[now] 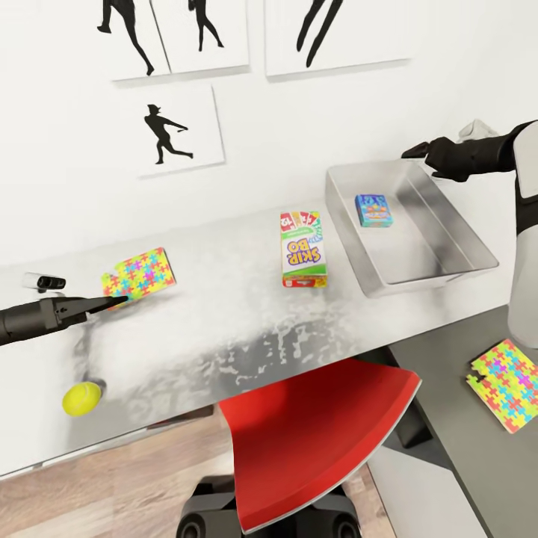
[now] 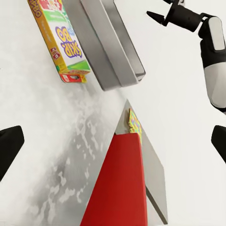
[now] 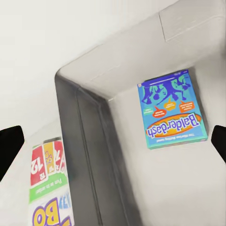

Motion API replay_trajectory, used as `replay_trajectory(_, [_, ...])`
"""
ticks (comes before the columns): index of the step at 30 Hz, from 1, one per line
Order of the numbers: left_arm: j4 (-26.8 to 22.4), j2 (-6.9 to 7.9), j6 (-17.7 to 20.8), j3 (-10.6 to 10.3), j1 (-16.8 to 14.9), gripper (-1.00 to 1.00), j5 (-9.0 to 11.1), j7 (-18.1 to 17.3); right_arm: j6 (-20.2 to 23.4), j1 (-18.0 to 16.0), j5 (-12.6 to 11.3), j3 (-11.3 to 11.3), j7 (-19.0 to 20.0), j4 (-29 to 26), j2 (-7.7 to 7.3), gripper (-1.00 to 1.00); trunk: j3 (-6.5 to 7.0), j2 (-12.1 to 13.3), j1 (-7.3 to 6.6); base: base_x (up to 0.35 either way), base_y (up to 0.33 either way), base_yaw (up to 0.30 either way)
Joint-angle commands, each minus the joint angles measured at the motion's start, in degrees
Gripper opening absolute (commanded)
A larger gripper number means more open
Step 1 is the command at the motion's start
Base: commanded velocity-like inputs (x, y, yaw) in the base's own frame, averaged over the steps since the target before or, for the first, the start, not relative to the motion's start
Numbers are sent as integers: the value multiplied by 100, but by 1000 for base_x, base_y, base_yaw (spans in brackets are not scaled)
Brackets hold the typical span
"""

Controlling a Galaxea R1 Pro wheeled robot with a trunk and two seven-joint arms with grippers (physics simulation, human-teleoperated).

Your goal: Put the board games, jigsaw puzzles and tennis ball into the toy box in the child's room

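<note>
The grey toy box [image 1: 448,246] stands at the table's [image 1: 224,329] right end, with a blue board game [image 1: 373,210] lying flat inside. A green-white board game [image 1: 302,249] lies just left of the box. One jigsaw puzzle [image 1: 140,273] lies at the left and another [image 1: 508,385] on the dark cabinet top. The tennis ball [image 1: 81,397] rests near the front left edge. My left gripper [image 1: 112,301] points at the left puzzle's near edge, open [image 2: 113,146] and empty. My right gripper [image 1: 415,152] hovers over the box's far rim, open [image 3: 113,141] above the blue game [image 3: 172,110].
A red chair [image 1: 321,441] is tucked under the table's front edge, between my arms. Framed silhouette pictures [image 1: 179,131] hang on the white wall behind the table. The dark cabinet top [image 1: 448,418] adjoins the table at the front right.
</note>
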Motion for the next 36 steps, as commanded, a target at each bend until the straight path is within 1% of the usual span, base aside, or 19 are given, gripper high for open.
replay_trajectory(1, [0, 6, 61, -1, -3, 100, -5, -23, 24, 7, 58, -13, 57, -24, 2, 100, 2, -9, 4, 0, 0, 0])
replay_trajectory(12, [3, 25, 61, -9, -5, 100, -5, -23, 24, 193, 50, -24, 56, -114, 2, 100, 107, -9, 4, 0, 0, 0])
replay_trajectory(36, [3, 29, 61, -11, -14, 100, -5, -23, 24, 338, 48, 15, 55, -110, 10, 100, 337, -9, 4, 0, 0, 0])
